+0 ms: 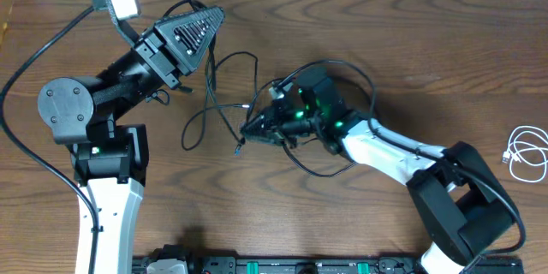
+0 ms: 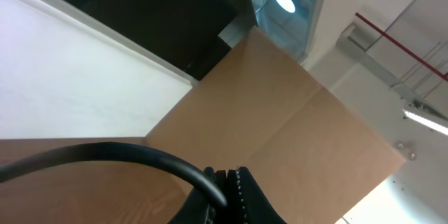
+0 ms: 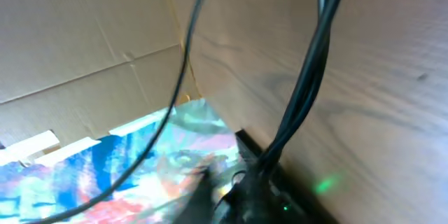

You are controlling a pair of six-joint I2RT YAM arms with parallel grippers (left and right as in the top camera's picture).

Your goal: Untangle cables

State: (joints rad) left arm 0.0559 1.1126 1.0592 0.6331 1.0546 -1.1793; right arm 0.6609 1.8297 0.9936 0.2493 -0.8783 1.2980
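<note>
A tangle of thin black cables (image 1: 221, 94) lies in loops on the wooden table at centre. My right gripper (image 1: 248, 128) reaches into its right side and is shut on black cable strands (image 3: 308, 77), which run straight down into the jaws (image 3: 245, 182). A thinner black strand (image 3: 185, 63) hangs free to the left. My left gripper (image 1: 218, 13) is raised above the tangle's upper left, jaws pressed together (image 2: 234, 178) on a black cable (image 2: 126, 152) that arcs away to the left. A coiled white cable (image 1: 527, 152) lies apart at the far right edge.
The left arm's base (image 1: 207, 266) stands at the left, the right arm's base (image 1: 462, 214) at the lower right. A black equipment rail (image 1: 282, 265) runs along the front edge. A cardboard wall (image 2: 294, 112) stands beyond the table.
</note>
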